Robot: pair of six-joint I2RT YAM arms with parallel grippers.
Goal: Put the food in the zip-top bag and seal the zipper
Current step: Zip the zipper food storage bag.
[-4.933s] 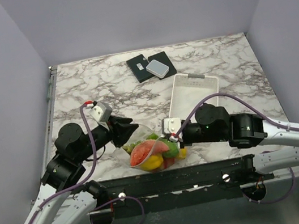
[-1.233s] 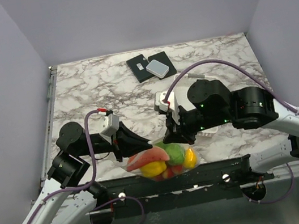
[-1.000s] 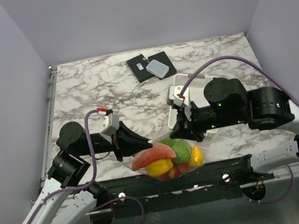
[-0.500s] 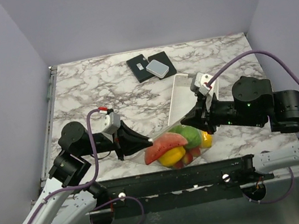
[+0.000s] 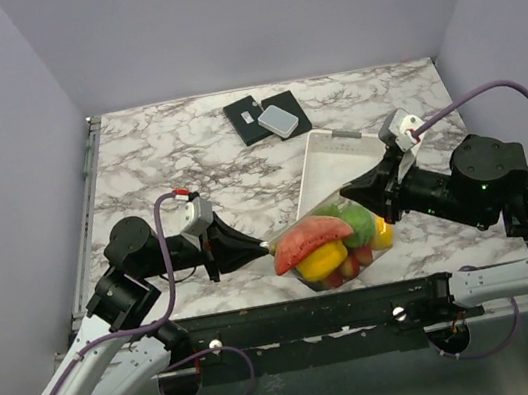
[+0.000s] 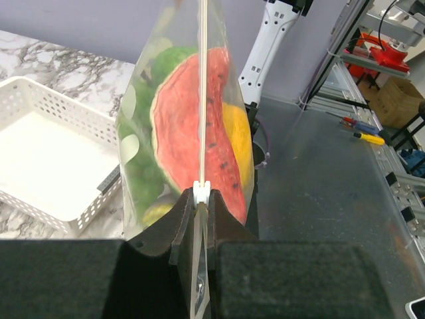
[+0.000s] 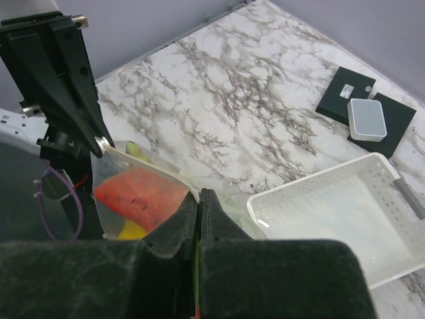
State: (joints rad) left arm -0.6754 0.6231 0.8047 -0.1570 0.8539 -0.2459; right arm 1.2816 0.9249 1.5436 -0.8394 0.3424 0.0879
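The jaws of the left gripper are clamped on the white zipper slider and those of the right gripper on the end of the thin clear zipper strip (image 6: 201, 100) of the clear dotted plastic zip-top bag (image 5: 331, 243), suspended between them above the marbled surface (image 5: 177, 161). The colourful toy food (image 6: 189, 139) sits inside: loading appears complete. Full sealing cannot be confirmed.
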